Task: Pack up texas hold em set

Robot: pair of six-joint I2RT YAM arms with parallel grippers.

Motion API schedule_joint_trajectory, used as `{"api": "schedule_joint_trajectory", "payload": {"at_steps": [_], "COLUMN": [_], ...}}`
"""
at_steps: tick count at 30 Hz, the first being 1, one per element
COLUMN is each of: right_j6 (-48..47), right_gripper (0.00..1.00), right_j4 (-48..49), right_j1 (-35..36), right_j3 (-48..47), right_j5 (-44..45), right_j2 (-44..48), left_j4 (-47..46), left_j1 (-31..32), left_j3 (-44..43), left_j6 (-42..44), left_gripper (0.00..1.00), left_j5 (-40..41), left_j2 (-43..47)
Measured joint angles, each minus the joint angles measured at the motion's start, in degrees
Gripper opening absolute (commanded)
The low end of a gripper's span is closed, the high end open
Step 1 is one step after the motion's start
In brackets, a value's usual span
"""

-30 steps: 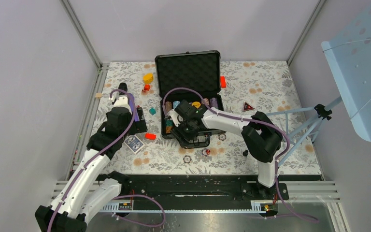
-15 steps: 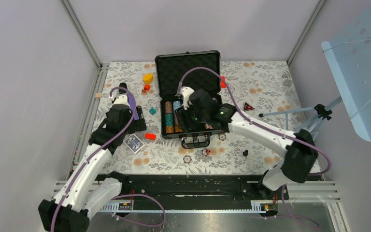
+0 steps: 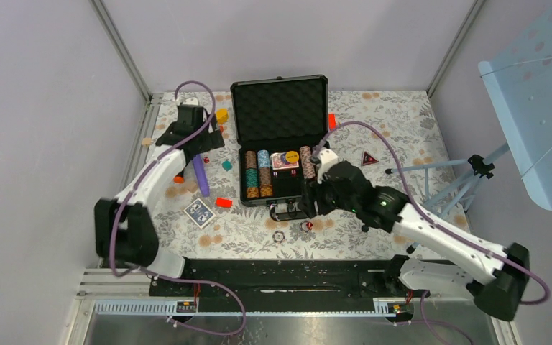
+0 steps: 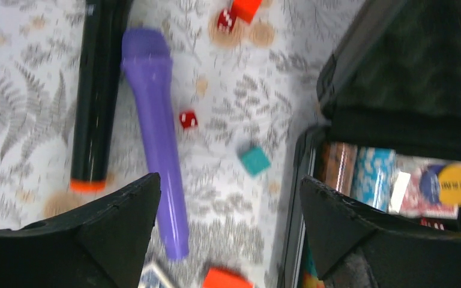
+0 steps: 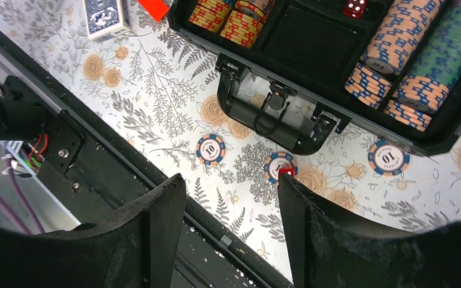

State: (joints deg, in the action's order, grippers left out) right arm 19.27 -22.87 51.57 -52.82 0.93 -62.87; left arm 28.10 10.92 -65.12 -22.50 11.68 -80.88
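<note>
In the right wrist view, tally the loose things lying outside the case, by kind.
Poker chips: 3
Red die: 1
Card deck: 1
Red block: 1
Total: 6

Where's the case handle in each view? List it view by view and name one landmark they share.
Top external: the handle is at the case's near edge, around mid-picture.
Left wrist: not in it; only the case's left end shows, at the right.
Right wrist: the handle is mid-picture, sticking out from the case's edge over the table.
Shared landmark: the open case, seen in all three views.
</note>
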Motion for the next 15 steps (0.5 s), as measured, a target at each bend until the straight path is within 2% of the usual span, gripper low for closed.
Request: {"api": "schedule_joint_trajectory", "payload": {"at_steps": [6,13,15], "right_j6": [2.29,3.34,3.28], "right_gripper": [0.66,0.66,0.67], "right_j4": [-1.53,-4.31,-5.27], "right_j1": [0.02,0.02,0.02], "right_j3": [4.83,8.31,8.48], "right_j5": [0.70,1.64,1.70], "right_j2": [9.90,13.53,13.60], "left_j4": [-6.99,-9.33,-8.85], "left_j1": [-2.67,-6.34,-7.65], "left_j3": [-7.80,-17.09,-21.68], "left_j6": [4.90,8.26,9.33], "left_gripper": [0.85,0.85,0.79], "left_j5": [-5.25,-14.71,-17.16], "left_j2": [-15.61,-28.57,-32.04]}}
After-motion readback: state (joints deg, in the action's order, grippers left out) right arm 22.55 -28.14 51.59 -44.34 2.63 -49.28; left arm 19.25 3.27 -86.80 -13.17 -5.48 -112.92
